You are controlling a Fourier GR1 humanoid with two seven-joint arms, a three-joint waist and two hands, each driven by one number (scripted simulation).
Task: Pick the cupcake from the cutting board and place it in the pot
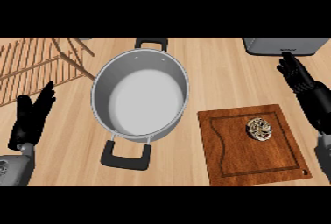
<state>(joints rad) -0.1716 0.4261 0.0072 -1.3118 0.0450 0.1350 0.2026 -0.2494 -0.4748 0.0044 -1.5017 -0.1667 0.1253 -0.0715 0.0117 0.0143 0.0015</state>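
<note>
A small cupcake (260,129) with a swirled brown and white top sits on the brown wooden cutting board (239,153), in its upper right part. To the left stands a large grey pot (107,83) with black handles and nothing inside. My right hand (309,94) is open at the right edge, fingers straight and pointing up, just right of and above the board and apart from the cupcake. At the left edge my left hand (29,118) rests open, fingers up, left of the pot.
A wooden dish rack (39,61) fills the back left corner, close to the pot's rim. A grey appliance (284,45) stands at the back right, just beyond my right hand's fingertips. Bare wooden counter (213,74) lies between the pot and the board.
</note>
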